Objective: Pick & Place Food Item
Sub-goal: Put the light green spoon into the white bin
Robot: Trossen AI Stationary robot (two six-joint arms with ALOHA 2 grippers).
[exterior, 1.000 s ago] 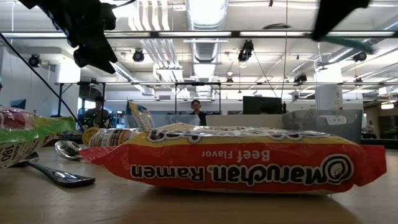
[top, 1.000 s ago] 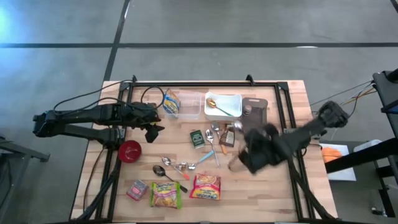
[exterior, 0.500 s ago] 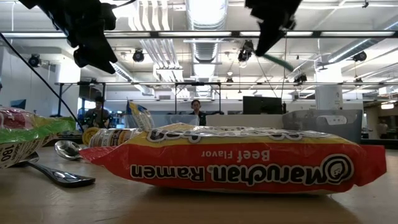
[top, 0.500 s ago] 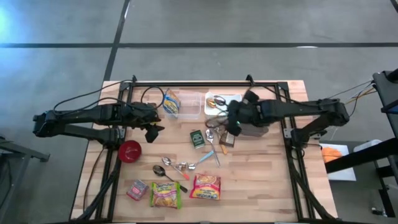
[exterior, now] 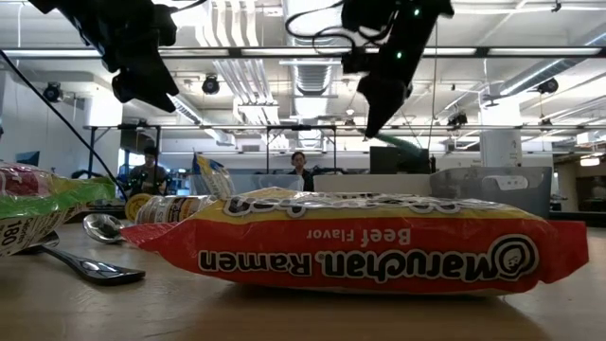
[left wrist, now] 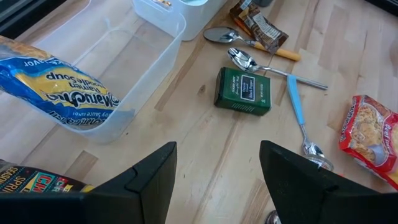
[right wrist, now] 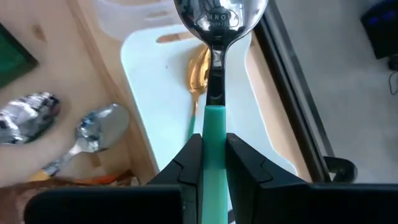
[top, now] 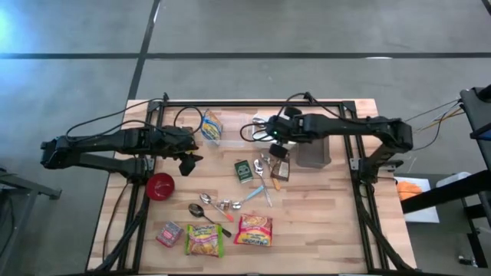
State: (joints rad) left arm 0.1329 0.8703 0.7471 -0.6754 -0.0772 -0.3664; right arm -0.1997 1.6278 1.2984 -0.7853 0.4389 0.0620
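My right gripper (top: pixel 278 139) hangs over the white tray (right wrist: pixel 155 93) at the far middle of the table, shut on a spoon (right wrist: pixel 220 15) with a green handle. A gold spoon (right wrist: pixel 199 73) lies in that tray. My left gripper (left wrist: pixel 214 180) stands open above the table's left part, touching nothing. Beside the tray a clear tub (top: pixel 230 130) holds a yellow noodle packet (top: pixel 212 127) on edge. A green box (top: pixel 244 170) and a brown packet (top: pixel 281 169) lie mid-table. Ramen packets (top: pixel 255 228) lie flat near the front edge. My right gripper pinches the spoon's green handle (right wrist: pixel 214 124) between its two fingers (right wrist: pixel 188 160). The fingers lie along the handle and slant down from the table's right side. The spoon sticks out past the fingertips, bowl foremost, lifted clear above the white tray.
Several loose spoons (top: pixel 261 165) lie mid-table and toward the front (top: pixel 201 205). A red bowl (top: pixel 160 185) sits at the left. A grey bin (top: pixel 313 153) stands under the right arm. A black frame (top: pixel 245 103) runs along the far edge and sides. People show in the room behind (exterior: pixel 299 169).
My right gripper has swept from the table's right middle toward the far edge and the left, sinking a little and rolling about its own line. It stays shut on the green-handled spoon, which now hangs over the white tray.
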